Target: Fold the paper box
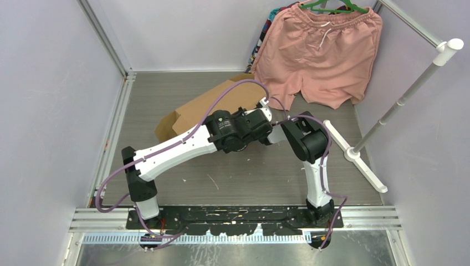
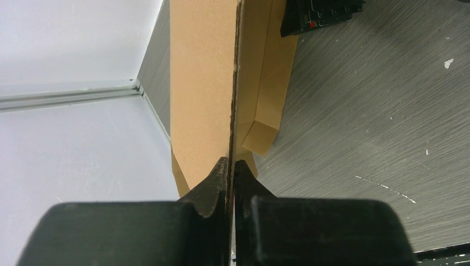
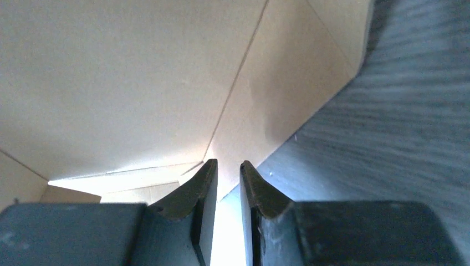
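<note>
The paper box [image 1: 191, 113] is a brown cardboard sheet, partly raised off the grey table behind both arms. In the left wrist view one panel of the paper box [image 2: 202, 83] stands on edge, and my left gripper [image 2: 230, 162] is shut on that thin edge. In the right wrist view the paper box [image 3: 138, 83] slopes overhead with its creases showing. My right gripper [image 3: 228, 163] sits low beneath it, its jaws a narrow gap apart with nothing between them. From above, both grippers are mostly hidden behind the arms' wrists.
Pink shorts [image 1: 321, 55] hang on a green hanger at the back right. A white rack pole [image 1: 404, 94] leans there, its base [image 1: 360, 160] on the table close to the right arm. Walls close in the left, back and right sides.
</note>
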Available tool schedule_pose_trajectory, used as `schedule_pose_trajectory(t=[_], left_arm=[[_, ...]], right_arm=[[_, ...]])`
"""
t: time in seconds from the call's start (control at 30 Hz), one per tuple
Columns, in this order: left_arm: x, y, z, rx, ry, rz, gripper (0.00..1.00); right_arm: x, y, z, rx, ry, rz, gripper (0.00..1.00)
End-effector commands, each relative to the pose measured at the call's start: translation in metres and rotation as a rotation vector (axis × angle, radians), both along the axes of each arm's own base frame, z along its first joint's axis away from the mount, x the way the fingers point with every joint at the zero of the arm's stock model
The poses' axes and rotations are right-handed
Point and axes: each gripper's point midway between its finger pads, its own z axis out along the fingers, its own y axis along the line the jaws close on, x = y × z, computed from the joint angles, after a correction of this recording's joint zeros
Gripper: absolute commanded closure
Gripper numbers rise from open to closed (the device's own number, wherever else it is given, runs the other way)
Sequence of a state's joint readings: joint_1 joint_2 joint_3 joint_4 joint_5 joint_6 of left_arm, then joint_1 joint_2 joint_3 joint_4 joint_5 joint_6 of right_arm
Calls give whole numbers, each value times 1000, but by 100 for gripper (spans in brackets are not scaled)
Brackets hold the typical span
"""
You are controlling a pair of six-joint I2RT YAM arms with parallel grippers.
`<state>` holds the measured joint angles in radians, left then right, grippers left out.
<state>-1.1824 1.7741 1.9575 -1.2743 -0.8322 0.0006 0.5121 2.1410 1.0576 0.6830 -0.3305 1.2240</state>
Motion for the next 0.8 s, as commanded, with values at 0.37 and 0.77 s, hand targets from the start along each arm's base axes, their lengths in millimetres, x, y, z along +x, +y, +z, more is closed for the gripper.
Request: schedule_pose_trajectory(t=[0.37, 0.77], left_arm=[[-6, -3, 22, -106, -23, 12, 97], [-13, -10, 20, -98, -14, -2, 97]], right_arm=[[1, -63, 58, 45, -128, -83, 71], [3, -106, 59, 67, -116, -151, 71]])
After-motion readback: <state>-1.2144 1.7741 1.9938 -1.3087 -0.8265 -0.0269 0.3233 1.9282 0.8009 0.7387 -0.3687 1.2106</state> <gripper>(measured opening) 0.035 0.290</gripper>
